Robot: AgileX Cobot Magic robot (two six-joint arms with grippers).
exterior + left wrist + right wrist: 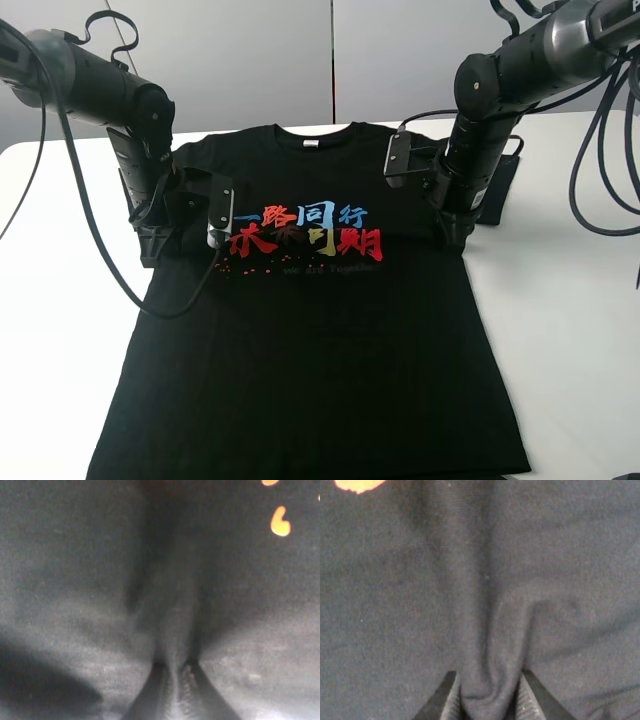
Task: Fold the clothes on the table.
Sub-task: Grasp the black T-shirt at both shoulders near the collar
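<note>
Limp shirt (300,380) cloth sits clenched in a ridge in the left hand (176,670) and in the right hand (489,677), the rest flat on the worktop (560,330) under them; light and floppy, it likely folds best pinched at both sides.

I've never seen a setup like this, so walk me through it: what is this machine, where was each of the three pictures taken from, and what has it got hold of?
This is a robot with two jointed arms, each ending in a pincer. The wide picture comes from a camera mounted high, looking down on a white table. A black T-shirt with coloured Chinese characters lies spread on it. The two dark close-ups come from cameras on the robot's wrists. In one, the left pincer pinches a small fold of the shirt's fabric. In the other, the right pincer grips a similar fold.
</note>
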